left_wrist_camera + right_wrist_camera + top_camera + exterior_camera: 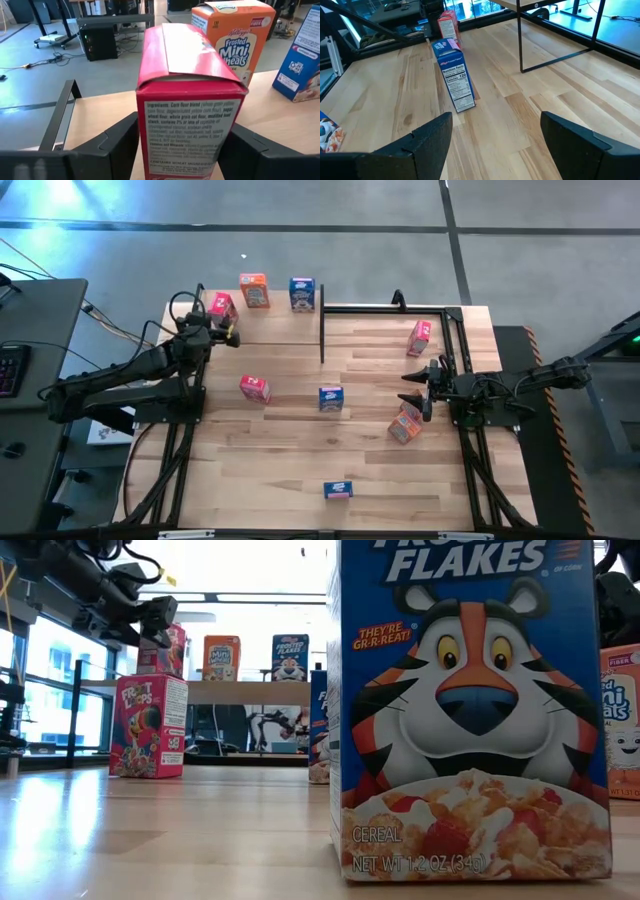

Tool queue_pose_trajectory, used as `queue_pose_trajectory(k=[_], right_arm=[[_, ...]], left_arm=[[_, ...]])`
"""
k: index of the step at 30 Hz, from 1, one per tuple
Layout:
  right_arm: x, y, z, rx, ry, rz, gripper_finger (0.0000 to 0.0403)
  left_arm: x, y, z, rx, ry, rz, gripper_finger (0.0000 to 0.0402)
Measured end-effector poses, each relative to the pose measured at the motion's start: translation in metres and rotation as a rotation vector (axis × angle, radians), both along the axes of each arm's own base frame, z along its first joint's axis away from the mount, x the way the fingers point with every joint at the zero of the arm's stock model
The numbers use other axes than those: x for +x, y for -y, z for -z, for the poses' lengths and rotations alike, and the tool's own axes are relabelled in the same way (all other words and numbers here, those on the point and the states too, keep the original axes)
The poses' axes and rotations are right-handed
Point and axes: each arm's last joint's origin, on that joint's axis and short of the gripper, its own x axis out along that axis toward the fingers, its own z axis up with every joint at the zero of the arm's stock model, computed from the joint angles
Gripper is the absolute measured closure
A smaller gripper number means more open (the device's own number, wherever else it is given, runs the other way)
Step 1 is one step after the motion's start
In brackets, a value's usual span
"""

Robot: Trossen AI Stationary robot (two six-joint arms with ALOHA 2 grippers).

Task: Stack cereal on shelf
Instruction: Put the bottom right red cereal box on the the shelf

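Left gripper [229, 334] around pink box [190, 100], box upright on the shelf [95, 115] board. Clamped or let go: cannot tell. Just past it, orange box [235, 30], upright on the same board. Off to one side of that, blue box [300, 55], also on the board, apart from the orange one. All three in a loose row at the board's far edge.

Right gripper [495, 130] wide open, nothing between the fingers [427, 137], low over the table [560, 100]. Straight ahead, mid blue box [454, 80], upright on the table, well apart from the claw. Beyond that, second pink box [448, 24], also on the table. Black shelf post [520, 35] ahead and off to the side. Just beside the claw, second orange box [405, 423], upright, on the table. On its other side, third pink box [420, 337], near the black frame [455, 330]. Farthest off, at the table's near edge, front blue box [338, 490], standing alone.
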Motion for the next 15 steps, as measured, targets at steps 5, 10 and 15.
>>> queue_pose_trajectory(k=[5, 10, 15], right_arm=[[0.0, 0.0, 0.0, -0.001, 0.0, 0.002, 0.0107], [0.0, 0.0, 0.0, 0.0, 0.0, 0.002, 0.0107], [0.0, 0.0, 0.0, 0.0, 0.0, 0.002, 0.0107]], left_arm=[[-0.004, 0.002, -0.004, 0.016, 0.021, 0.004, 0.0162], [-0.011, 0.008, -0.009, 0.046, 0.048, 0.029, 0.0158], [-0.017, 0.012, -0.014, 0.073, 0.071, 0.046, 0.0158]])
